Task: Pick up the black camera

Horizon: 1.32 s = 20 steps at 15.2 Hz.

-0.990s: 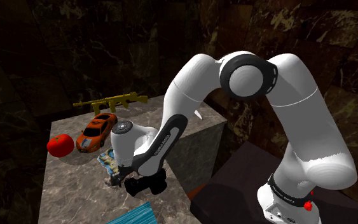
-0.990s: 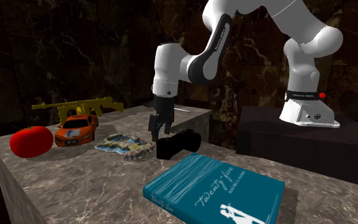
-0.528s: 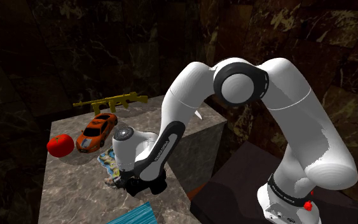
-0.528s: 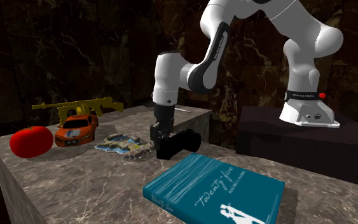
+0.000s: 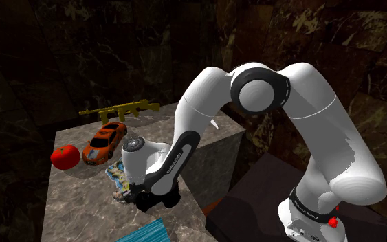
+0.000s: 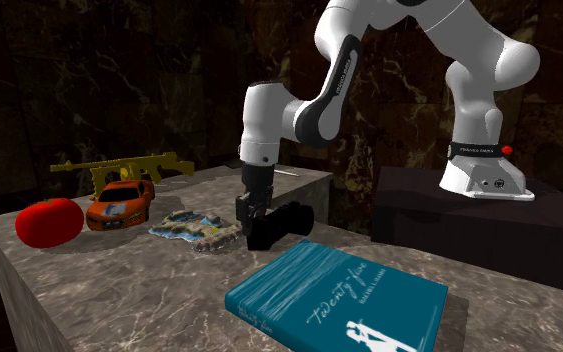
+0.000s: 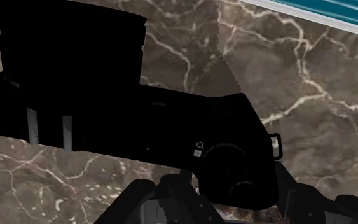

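Note:
The black camera (image 6: 287, 222) lies on the marbled table top (image 6: 119, 290), lens end toward the second exterior view's right. My gripper (image 6: 253, 213) has come straight down on the camera's other end. In the wrist view the camera (image 7: 126, 121) spans the picture with its round lens barrel at one end and its dials close to the hand. My gripper (image 7: 219, 191) is shut on the camera's body, one black finger (image 7: 139, 198) on each side of the dial end. In the shoulder view my hand (image 5: 149, 198) is low over the table and covers part of the camera.
A teal book (image 6: 339, 300) lies close in front of the camera. A flat patterned object (image 6: 199, 228) sits just beside it. Farther along are an orange toy car (image 6: 121, 202), a red tomato (image 6: 49, 221) and a yellow toy gun (image 6: 119, 165). The arm's stand (image 6: 489, 180) is on a dark box.
The arm has dropped the hand onto the camera, and the fingers, open a second ago, have closed on its body. Nothing else on the table has moved.

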Each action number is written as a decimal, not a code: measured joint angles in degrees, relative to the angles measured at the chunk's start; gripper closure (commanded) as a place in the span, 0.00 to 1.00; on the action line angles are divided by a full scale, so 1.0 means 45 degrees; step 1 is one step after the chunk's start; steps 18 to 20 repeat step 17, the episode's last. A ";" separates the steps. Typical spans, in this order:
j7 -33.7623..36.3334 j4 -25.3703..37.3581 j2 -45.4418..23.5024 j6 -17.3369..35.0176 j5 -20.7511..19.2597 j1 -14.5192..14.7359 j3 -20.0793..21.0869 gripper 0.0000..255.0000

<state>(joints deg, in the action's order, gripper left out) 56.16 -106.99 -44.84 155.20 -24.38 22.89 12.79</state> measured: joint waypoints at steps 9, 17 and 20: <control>-0.0245 -0.0454 0.1044 -0.0648 0.0322 -0.0310 0.0428 1.00; -0.0534 -0.0779 0.2103 -0.1395 0.0731 -0.0629 0.0877 1.00; -0.0534 -0.0779 0.2103 -0.1395 0.0731 -0.0629 0.0877 1.00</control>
